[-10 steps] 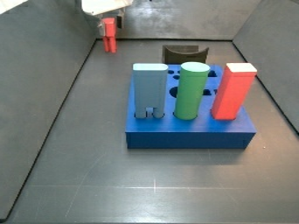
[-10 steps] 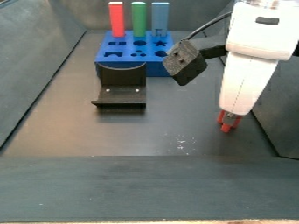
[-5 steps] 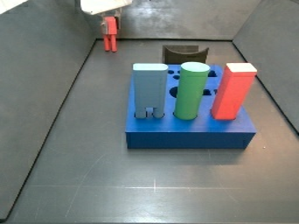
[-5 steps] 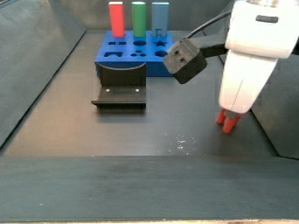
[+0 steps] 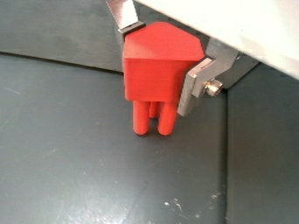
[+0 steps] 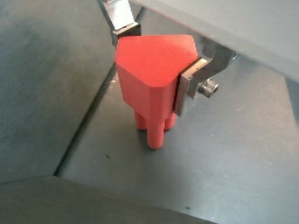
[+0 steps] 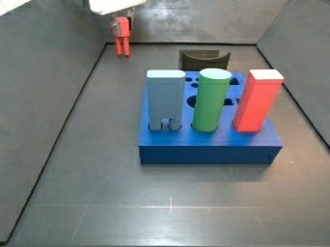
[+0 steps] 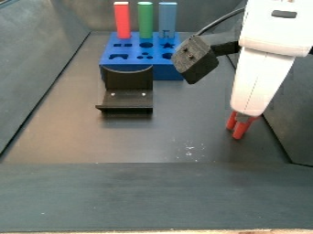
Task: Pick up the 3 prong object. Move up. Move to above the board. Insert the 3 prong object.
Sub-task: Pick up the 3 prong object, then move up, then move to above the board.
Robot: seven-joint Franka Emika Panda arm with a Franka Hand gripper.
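**Pincer clamped on the red pronged piece, far from the blue board**

The surface (image 7: 77,183) is a dark grey floor of scuffed panels with pale seam lines, boxed in by grey walls (image 8: 49,64) on its sides.

The pincer (image 5: 162,54) sits near a wall in both side views, well apart from the thick square blue board with holes in its top (image 7: 213,145). Its flat silver fingers (image 6: 194,80) are closed against the blocky head of the small red three-prong object (image 5: 156,74), gripping it from opposite sides in both wrist views. The prongs (image 6: 153,133) point down; whether they touch the floor cannot be told.

On the board stand a tall grey-blue block (image 7: 164,96), a green cylinder (image 7: 211,98) and a tall red rectangular block (image 7: 261,99). A dark curved black piece (image 8: 124,96) lies just beside the board.
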